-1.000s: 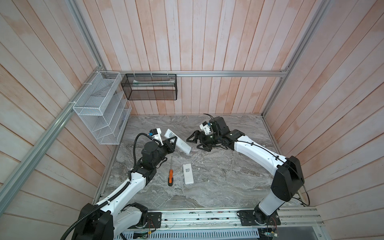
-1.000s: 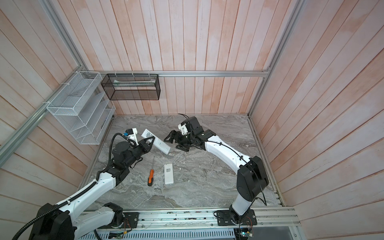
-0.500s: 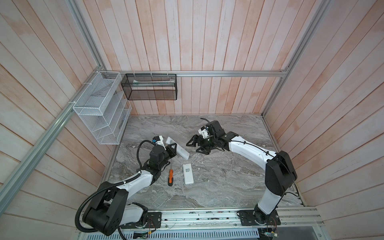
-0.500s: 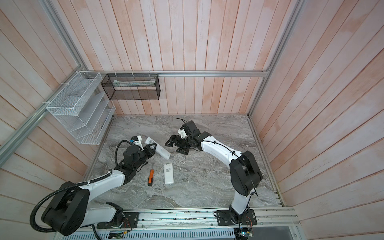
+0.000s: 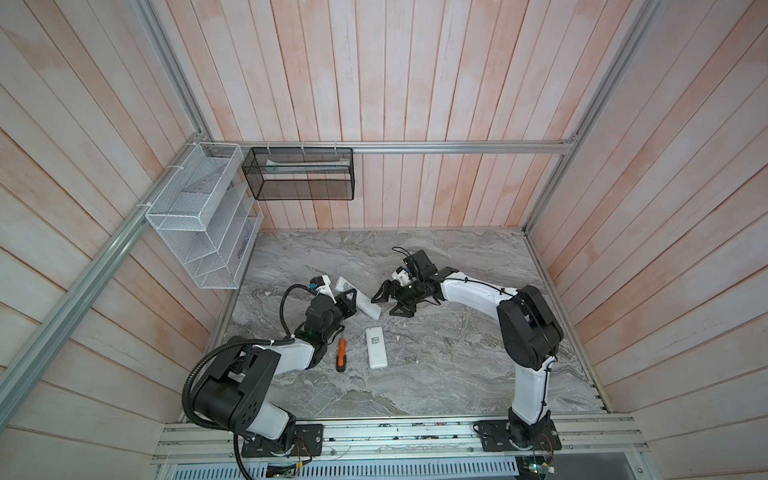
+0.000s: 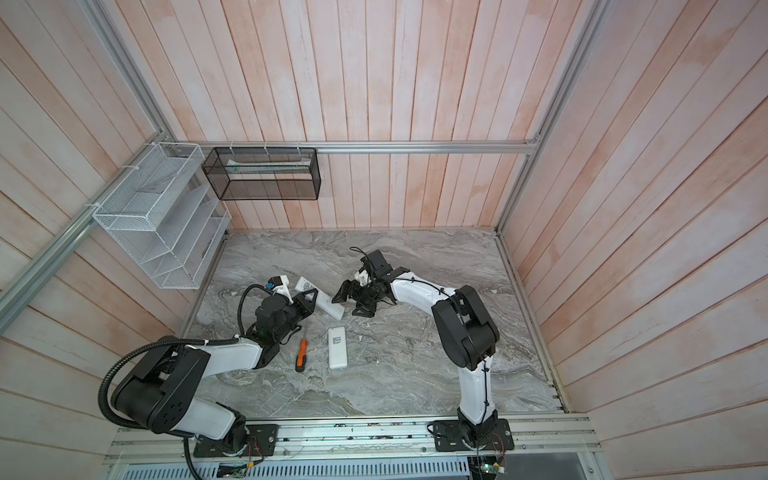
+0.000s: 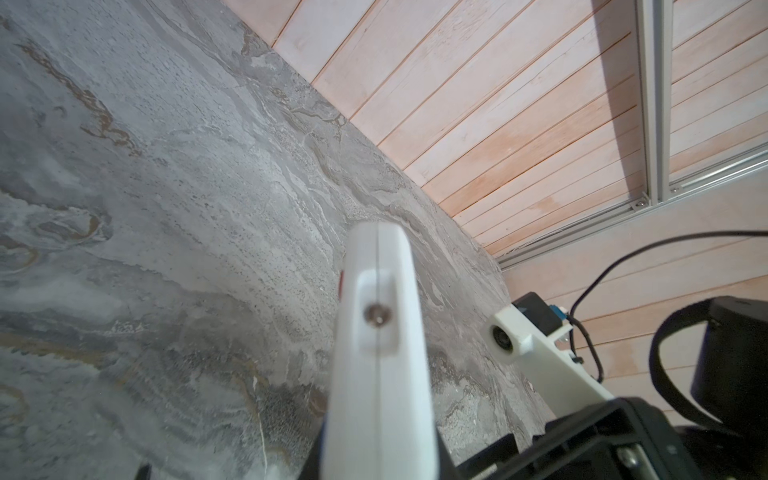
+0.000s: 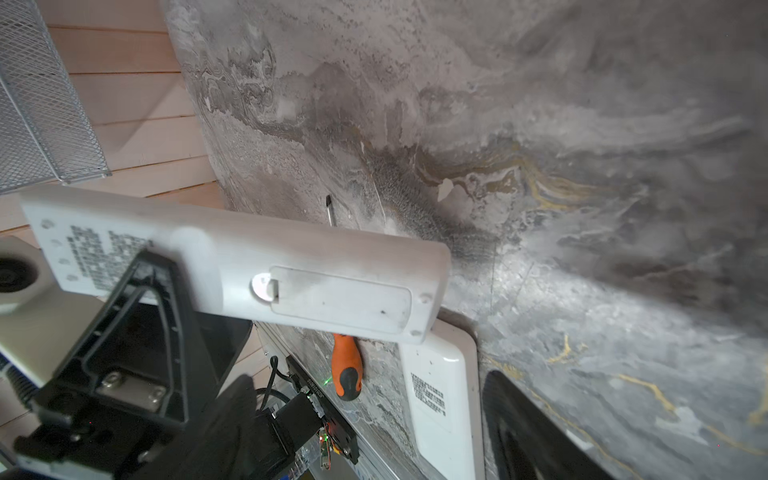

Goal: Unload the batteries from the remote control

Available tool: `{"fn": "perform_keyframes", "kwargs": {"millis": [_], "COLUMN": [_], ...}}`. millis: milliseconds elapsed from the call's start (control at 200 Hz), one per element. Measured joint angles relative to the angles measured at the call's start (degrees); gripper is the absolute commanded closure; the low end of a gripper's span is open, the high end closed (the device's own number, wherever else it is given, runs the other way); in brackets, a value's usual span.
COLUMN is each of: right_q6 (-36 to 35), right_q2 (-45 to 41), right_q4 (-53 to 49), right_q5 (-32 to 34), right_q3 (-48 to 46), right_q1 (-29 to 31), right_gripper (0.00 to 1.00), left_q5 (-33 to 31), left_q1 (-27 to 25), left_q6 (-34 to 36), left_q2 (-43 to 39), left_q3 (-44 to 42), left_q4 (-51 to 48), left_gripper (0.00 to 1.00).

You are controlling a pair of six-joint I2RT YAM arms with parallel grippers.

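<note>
Risk: left gripper (image 5: pixel 351 300) pinches remote control (image 5: pixel 368 308) aloft, right gripper (image 5: pixel 384 303) wide open, empty; prying the cover (image 8: pixel 340 297) may twist it loose.

A slim white remote (image 5: pixel 366 306) is gripped near its middle by the left tool (image 5: pixel 352 300) and is held clear of the counter (image 5: pixel 436 374), slanted, with its free end pointed toward the middle of the counter. In the right wrist view its back is shown: small printed text is carried on one half, and a rectangular cover (image 8: pixel 340 301) with a rounded tab is seated shut on the other half. A second remote (image 5: pixel 376 347), also white and slim, is laid flat on the counter nearer the front edge, back upward, with a printed label seen toward its far end, near the first but apart from it.
</note>
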Motion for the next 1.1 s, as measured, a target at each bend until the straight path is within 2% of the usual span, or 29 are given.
{"fn": "perform_keyframes", "kwargs": {"millis": [395,1100], "right_q6": [-0.13,-0.15], "right_q2": [0.59,3.8], "right_q4": [1.73,1.46], "right_q5": [-0.98,-1.27], "right_q3": [0.04,2.84], "right_q1": [-0.63,-0.5], "right_gripper": [0.19,0.14], "left_q5": [3.58,5.38], "left_q1": [0.0,-0.07], "left_q6": [-1.07,-0.55], "left_q2": [2.86,1.55], "left_q3": [-1.44,-1.29], "left_q4": [8.48,7.13], "left_gripper": [1.0,1.0]}}
